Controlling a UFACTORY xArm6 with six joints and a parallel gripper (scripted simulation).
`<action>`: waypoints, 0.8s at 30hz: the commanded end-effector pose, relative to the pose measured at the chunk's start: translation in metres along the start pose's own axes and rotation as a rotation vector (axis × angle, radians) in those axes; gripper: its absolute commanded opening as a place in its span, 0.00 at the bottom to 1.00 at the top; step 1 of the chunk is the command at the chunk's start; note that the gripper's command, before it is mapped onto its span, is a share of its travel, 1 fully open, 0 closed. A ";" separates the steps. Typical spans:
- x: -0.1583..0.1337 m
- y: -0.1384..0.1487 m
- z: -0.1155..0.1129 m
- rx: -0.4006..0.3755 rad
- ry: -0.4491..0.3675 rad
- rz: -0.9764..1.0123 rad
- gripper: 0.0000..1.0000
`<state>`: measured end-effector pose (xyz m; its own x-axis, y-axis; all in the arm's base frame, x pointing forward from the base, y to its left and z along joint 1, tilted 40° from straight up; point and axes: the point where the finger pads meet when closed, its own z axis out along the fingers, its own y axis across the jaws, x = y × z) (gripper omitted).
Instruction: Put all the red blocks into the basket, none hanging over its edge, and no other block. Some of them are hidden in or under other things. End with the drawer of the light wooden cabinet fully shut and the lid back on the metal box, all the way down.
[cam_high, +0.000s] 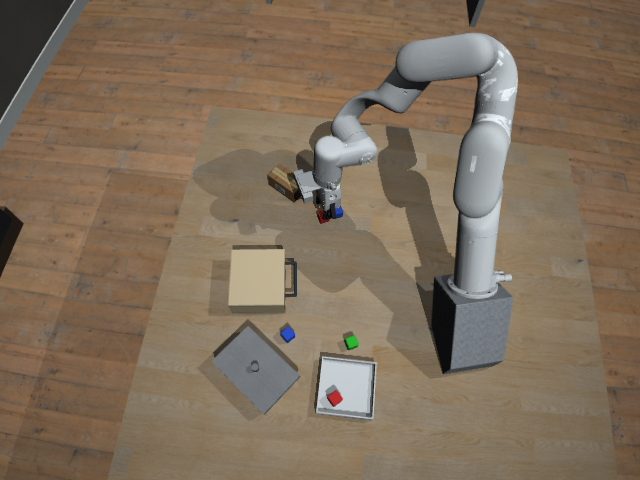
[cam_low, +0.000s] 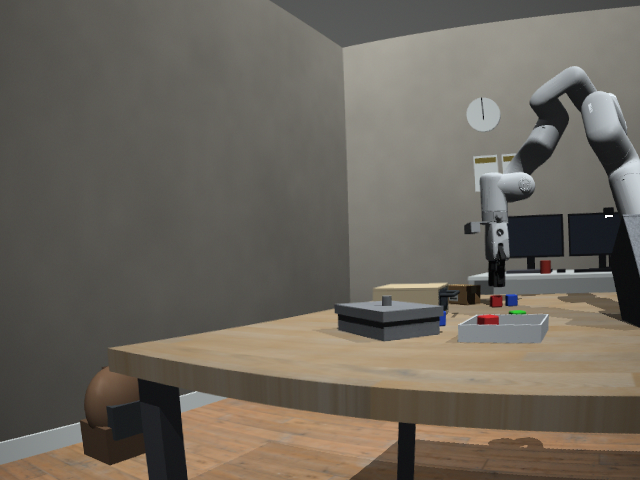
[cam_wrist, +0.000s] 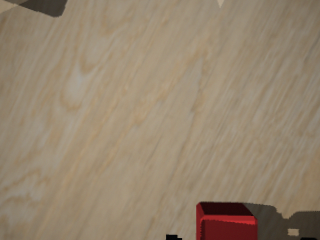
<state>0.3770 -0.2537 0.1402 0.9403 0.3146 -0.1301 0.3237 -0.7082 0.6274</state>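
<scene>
My gripper (cam_high: 325, 208) is open and empty, pointing down just above a red block (cam_high: 322, 217) on the table, with a gap between them in the side view (cam_low: 496, 279). The red block (cam_low: 496, 300) sits next to a blue block (cam_high: 338, 211). In the wrist view the red block (cam_wrist: 226, 222) is at the bottom edge, between my fingertips. The white basket (cam_high: 345, 386) at the front holds another red block (cam_high: 334, 397). The metal box (cam_high: 255, 368) has its lid on. The light wooden cabinet (cam_high: 256, 277) has its handle (cam_high: 292, 277) close to its front.
A brown cardboard box (cam_high: 283, 182) lies just left of my wrist. A blue block (cam_high: 287, 334) and a green block (cam_high: 351, 341) lie between the cabinet and the basket. The arm's base (cam_high: 471, 330) stands at the right.
</scene>
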 end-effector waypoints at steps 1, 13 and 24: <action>0.001 0.001 0.005 -0.003 0.003 0.001 0.57; 0.001 0.001 0.013 -0.003 0.003 0.001 0.57; 0.001 0.001 0.013 -0.003 0.003 0.001 0.57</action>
<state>0.3788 -0.2624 0.1301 0.9404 0.3146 -0.1294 0.3232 -0.7076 0.6284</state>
